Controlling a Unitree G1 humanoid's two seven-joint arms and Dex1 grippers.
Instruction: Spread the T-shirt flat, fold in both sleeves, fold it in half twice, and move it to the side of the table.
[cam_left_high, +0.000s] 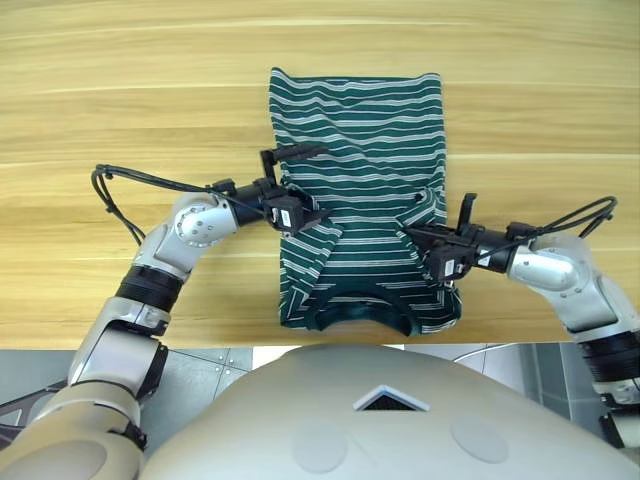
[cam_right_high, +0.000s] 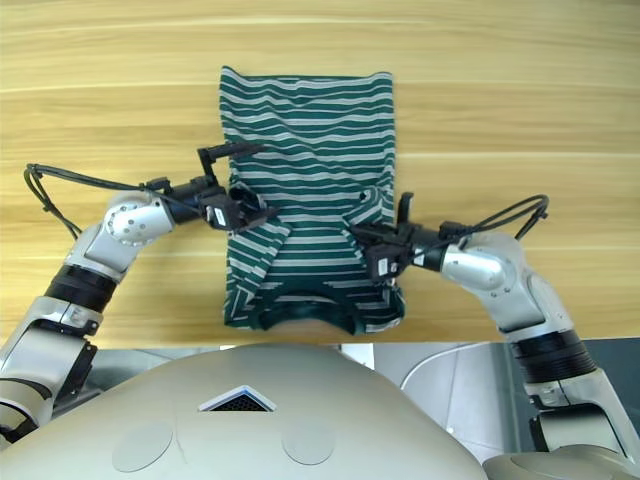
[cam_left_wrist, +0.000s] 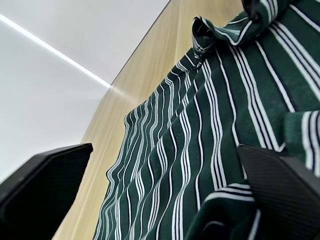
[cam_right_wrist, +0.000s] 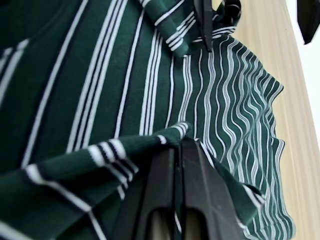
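Note:
A dark green T-shirt (cam_left_high: 360, 150) with white stripes lies flat on the wooden table (cam_left_high: 120, 110), collar toward me, both sleeves folded in over its body. My left gripper (cam_left_high: 320, 183) is at the shirt's left edge, open, with one finger (cam_left_wrist: 280, 190) resting on the folded sleeve and the other (cam_left_wrist: 45, 180) off to the side. My right gripper (cam_left_high: 414, 233) is over the shirt's right half, shut on a fold of the right sleeve cloth (cam_right_wrist: 150, 145). The pinched fold is raised slightly off the shirt.
Bare table spreads to the left, right and far side of the shirt. The table's near edge (cam_left_high: 220, 346) runs just below the collar. Loose cables (cam_left_high: 110, 195) loop out from both wrists.

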